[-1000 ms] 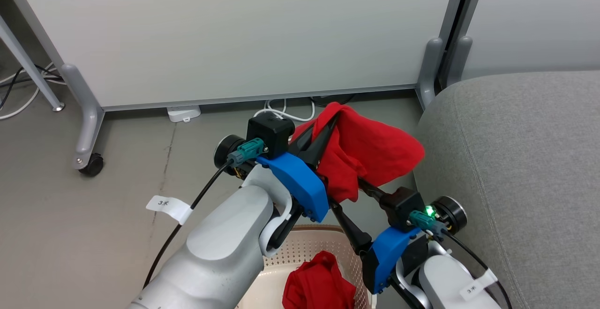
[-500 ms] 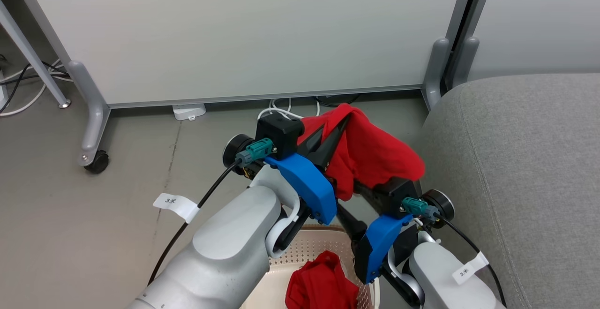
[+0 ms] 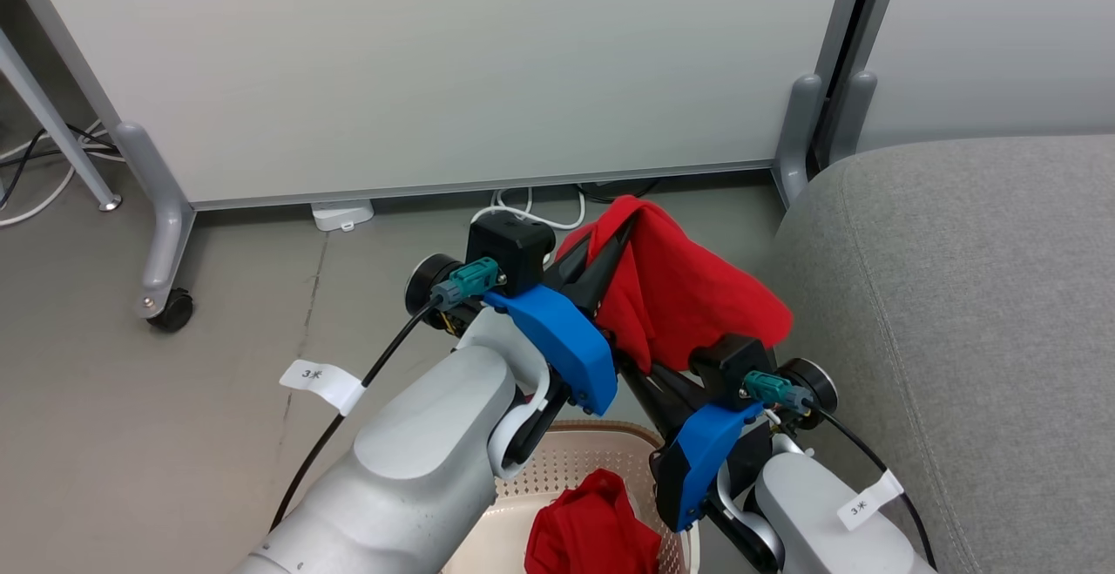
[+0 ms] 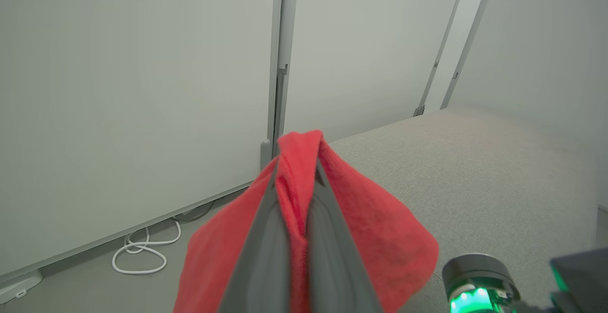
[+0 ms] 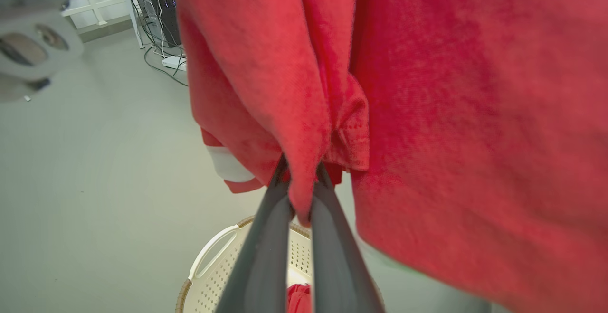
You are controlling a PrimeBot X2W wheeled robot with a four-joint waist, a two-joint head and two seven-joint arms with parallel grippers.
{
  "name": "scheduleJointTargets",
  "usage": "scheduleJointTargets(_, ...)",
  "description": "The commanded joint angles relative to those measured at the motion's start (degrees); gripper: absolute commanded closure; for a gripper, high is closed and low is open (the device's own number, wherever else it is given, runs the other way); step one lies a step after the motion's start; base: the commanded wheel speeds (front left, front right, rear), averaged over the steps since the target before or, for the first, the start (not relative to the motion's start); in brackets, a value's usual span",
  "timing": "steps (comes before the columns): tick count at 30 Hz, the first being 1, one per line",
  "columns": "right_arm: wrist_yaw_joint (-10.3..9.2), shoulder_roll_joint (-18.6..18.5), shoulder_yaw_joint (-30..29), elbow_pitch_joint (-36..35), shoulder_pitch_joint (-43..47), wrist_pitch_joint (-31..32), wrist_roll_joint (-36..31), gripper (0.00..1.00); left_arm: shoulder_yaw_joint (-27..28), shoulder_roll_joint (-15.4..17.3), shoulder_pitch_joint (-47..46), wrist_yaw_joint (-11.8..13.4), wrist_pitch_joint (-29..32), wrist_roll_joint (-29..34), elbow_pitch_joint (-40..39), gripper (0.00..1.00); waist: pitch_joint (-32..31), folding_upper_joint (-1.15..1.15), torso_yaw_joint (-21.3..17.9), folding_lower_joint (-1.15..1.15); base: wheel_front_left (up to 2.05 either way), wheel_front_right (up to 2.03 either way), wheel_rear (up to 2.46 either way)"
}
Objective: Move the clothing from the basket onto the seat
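Hanging in soft, fuzzy folds at the centre of the head view, a red garment point(image 3: 688, 295) peaks over my left gripper point(image 3: 620, 230), whose dark tapered fingers are pressed together on its top ridge. In the right wrist view my right gripper point(image 5: 299, 173) pinches a lower fold, fingers closed on the cloth, a white panel point(image 5: 228, 165) just left of them. The basket point(image 3: 571, 469), cream perforated plastic with a brown woven rim, sits at bottom centre holding a second garment point(image 3: 592, 530), crumpled and red. The grey woven seat point(image 3: 958, 295), round-edged, takes the right side.
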Motion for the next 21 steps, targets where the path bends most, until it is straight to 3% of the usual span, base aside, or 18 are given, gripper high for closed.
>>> scheduleJointTargets(1,0.01,-0.2,0.1,0.2,-0.6,-0.5,0.4,1.0,-0.1,0.0,-0.9,0.1,-0.4,-0.3,0.2,1.0,-0.1,0.0,0.0,0.0,0.0,0.0,0.0)
scheduleJointTargets(7,0.01,-0.2,0.4,0.7,-0.1,-1.0,0.8,1.0,-0.6,0.0,-0.7,-0.1,-0.6,-0.5,0.9,1.0,-0.4,0.0,-0.2,0.0,0.0,0.0,0.0)
scheduleJointTargets(8,0.01,-0.2,0.4,0.7,-0.1,-1.1,0.8,1.0,-0.7,0.0,-0.7,-0.1,-0.6,-0.6,1.0,0.75,-0.4,0.0,-0.3,0.0,0.0,0.0,0.0)
scheduleJointTargets(9,0.01,-0.2,0.5,0.8,-0.1,-1.0,0.8,1.0,-0.9,0.0,-0.8,-0.1,-0.6,-0.5,1.0,0.3,-0.5,0.0,-0.3,0.0,0.0,0.0,0.0)
scheduleJointTargets(10,0.01,-0.2,0.5,0.8,-0.1,-0.9,0.8,1.0,-1.0,0.0,-0.9,-0.2,-0.6,-0.3,1.1,0.0,-0.5,0.0,-0.3,0.0,0.0,0.0,0.0)
scheduleJointTargets(21,0.01,-0.2,0.5,0.5,0.3,-1.0,0.7,1.0,-0.7,1.5,0.5,-0.6,-1.0,-0.8,1.5,0.0,-0.9,0.0,-0.5,0.0,0.0,0.0,0.0)
